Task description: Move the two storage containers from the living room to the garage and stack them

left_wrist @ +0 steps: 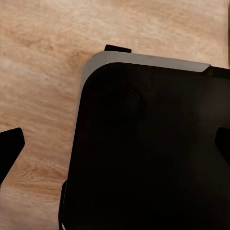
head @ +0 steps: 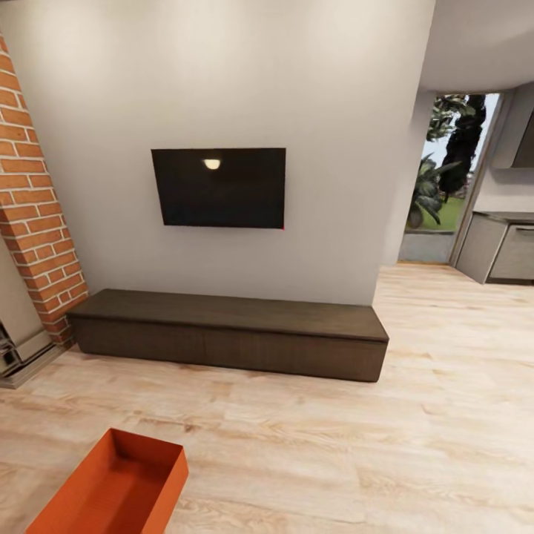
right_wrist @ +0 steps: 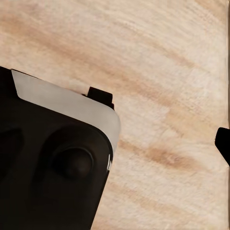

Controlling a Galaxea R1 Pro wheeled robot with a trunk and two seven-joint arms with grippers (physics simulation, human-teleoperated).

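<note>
One red-orange storage container [head: 111,486] lies empty on the light wood-plank floor [head: 311,452] of the living room, at the near left in the head view. My left gripper [left_wrist: 115,146] is open, its dark fingertips [left_wrist: 10,146] far apart above my own black base [left_wrist: 143,158] and the planks, holding nothing. Of my right gripper [right_wrist: 115,143], one fingertip [right_wrist: 223,143] sits at the frame's edge over bare planks, and the gripper stands open and empty. Neither gripper is near the container. The garage is out of view.
A long dark low cabinet [head: 230,334] runs along the white wall under a black TV [head: 219,187]. The red brick chimney [head: 33,215] stands at the left. At the right, a passage leads past grey cabinets [head: 497,252] to a glass door [head: 445,170].
</note>
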